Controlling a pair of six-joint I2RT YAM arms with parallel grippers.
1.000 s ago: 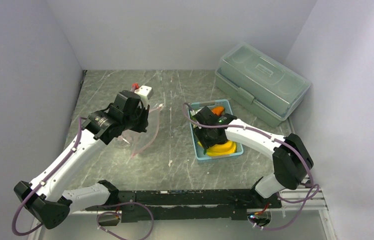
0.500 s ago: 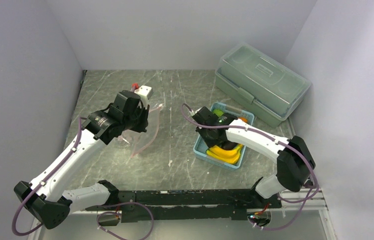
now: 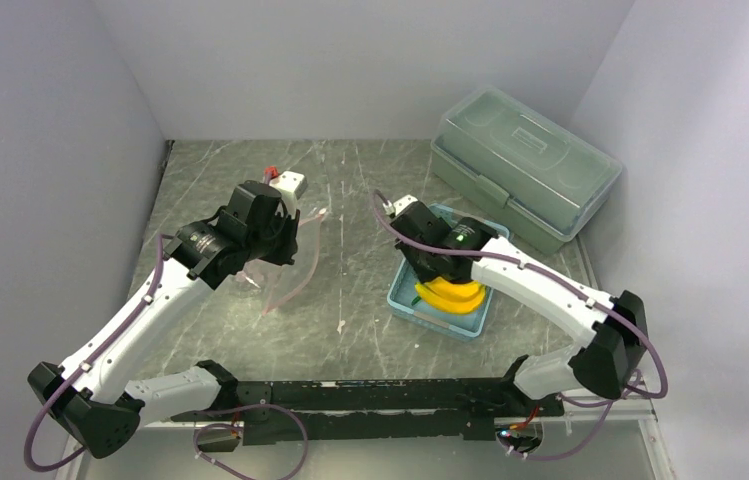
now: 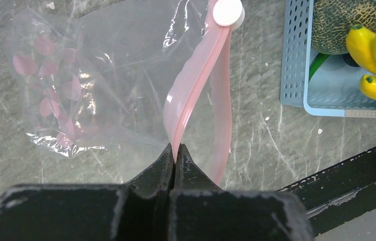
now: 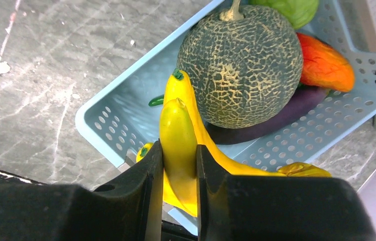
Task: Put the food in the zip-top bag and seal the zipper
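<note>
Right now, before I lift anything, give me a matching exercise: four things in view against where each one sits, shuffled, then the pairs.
Things
1. bananas
2. melon
3. zipper
4. lidded box

Places
A. pinched in the left jaws
B. at the back right, lid on
C. lying in the blue basket, not gripped
D. clamped in the right jaws

Pairs: 1-D, 2-C, 3-A, 4-B
</note>
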